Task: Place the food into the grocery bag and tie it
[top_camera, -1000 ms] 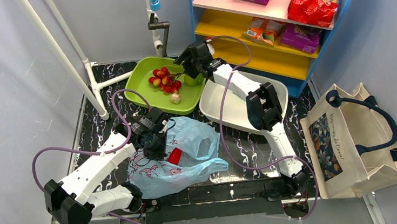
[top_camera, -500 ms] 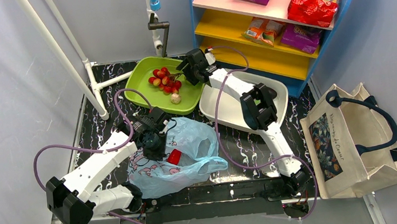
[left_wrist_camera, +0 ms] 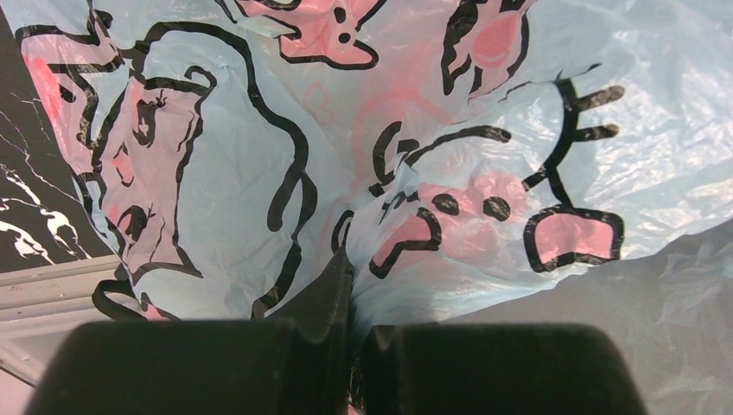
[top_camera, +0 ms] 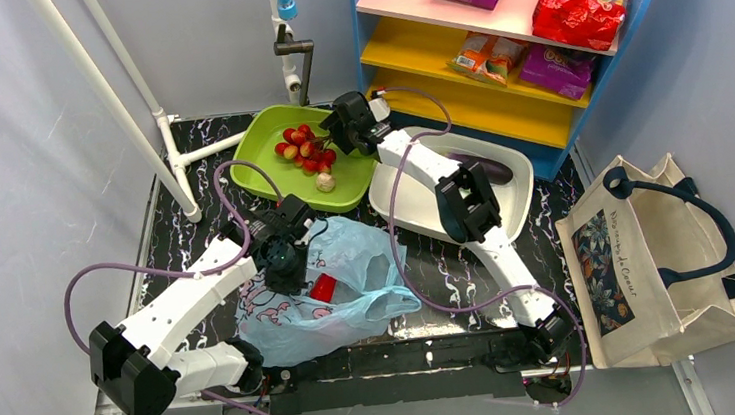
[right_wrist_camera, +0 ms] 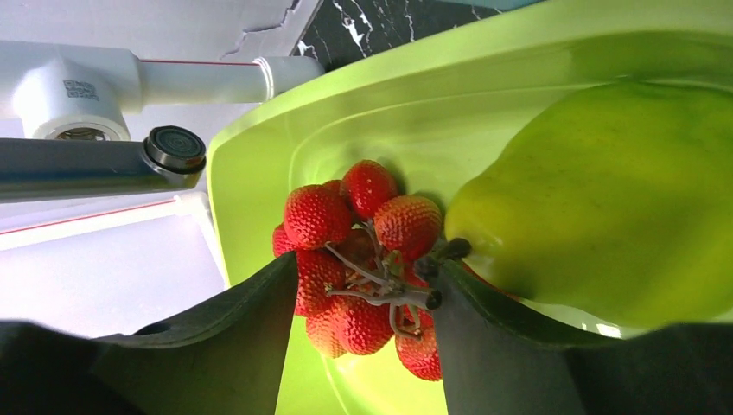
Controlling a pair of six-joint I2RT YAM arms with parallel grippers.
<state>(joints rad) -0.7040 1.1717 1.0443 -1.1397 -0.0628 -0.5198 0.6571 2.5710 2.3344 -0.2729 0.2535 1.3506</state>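
Note:
The light-blue grocery bag [top_camera: 353,259] with pink prints lies crumpled on the table's near left. A red piece of food [top_camera: 322,289] shows inside it. My left gripper [top_camera: 283,260] is shut on a fold of the bag [left_wrist_camera: 259,147]; its jaws [left_wrist_camera: 354,346] pinch the plastic. The cluster of red berries [top_camera: 304,149] lies in the green tray [top_camera: 271,181]. My right gripper [top_camera: 345,132] is open at the tray's right end. In the right wrist view its fingers [right_wrist_camera: 367,268] stand on either side of the berries [right_wrist_camera: 363,251].
A green pear [right_wrist_camera: 605,190] lies against the berries, and a small beige ball [top_camera: 325,182] is in the tray. A white tub [top_camera: 414,208] holds a dark purple item. White pipe rack at left, snack shelf at back, canvas tote [top_camera: 649,263] at right.
My right gripper has moved down over the tray until its fingers flank the berries. My left gripper still holds the bag and has barely moved.

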